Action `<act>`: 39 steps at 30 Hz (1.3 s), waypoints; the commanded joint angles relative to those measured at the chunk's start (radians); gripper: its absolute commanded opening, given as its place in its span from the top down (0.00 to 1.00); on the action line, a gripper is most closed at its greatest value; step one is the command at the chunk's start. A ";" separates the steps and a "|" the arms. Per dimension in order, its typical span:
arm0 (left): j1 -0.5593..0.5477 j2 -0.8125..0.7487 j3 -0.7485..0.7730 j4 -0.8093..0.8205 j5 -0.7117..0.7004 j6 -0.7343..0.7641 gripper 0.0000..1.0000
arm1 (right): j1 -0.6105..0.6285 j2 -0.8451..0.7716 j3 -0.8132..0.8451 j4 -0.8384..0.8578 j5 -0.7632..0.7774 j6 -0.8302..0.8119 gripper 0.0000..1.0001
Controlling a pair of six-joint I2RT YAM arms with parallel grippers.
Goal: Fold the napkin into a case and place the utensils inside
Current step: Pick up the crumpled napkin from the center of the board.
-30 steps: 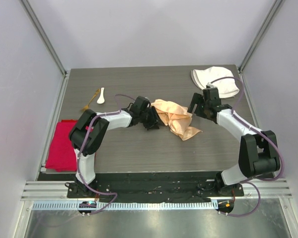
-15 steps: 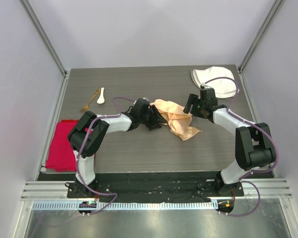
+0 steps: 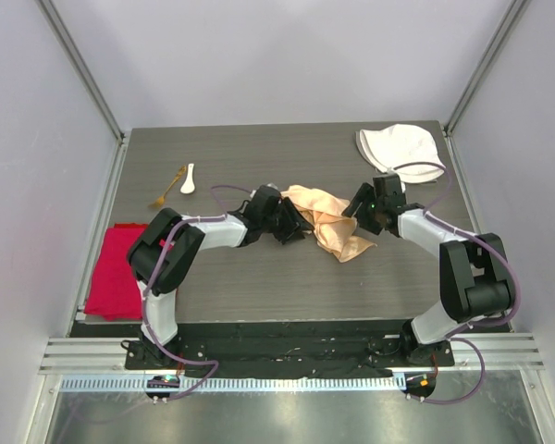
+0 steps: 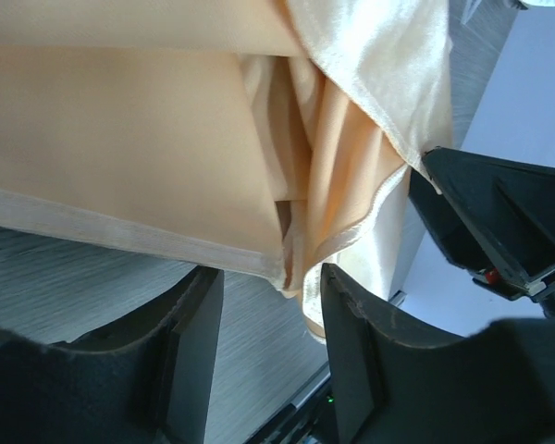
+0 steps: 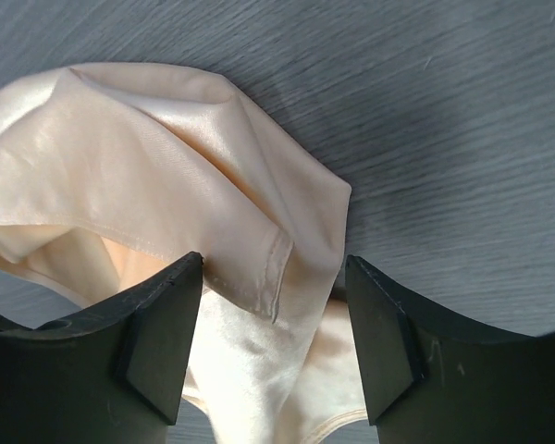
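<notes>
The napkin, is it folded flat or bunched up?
Bunched up: the napkin lies in loose, uneven, overlapping folds with corners sticking out, not a neat rectangle.

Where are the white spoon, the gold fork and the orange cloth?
Small white short-handled spoon (image 3: 188,178): top view, its middle.
Thin gold metal fork (image 3: 169,188): top view, mid-handle.
Shiny peach-orange cloth napkin (image 3: 328,222): top view, crumpled middle.

both arms stretched inward, wrists low; left fingers (image 4: 190,351) parted, right fingers (image 5: 157,342) spread wide.

Crumpled napkin (image 5: 157,176) on grey table (image 5: 444,111) — hemmed corner within the parted tool (image 5: 274,270)
</notes>
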 commanded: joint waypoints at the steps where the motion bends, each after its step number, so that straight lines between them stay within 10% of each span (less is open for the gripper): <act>1: -0.002 0.011 0.054 0.069 0.016 -0.033 0.51 | -0.007 -0.075 -0.018 0.020 0.033 0.185 0.33; 39: -0.009 0.051 0.108 -0.034 -0.020 0.010 0.89 | -0.032 -0.127 -0.073 0.066 -0.016 0.429 0.64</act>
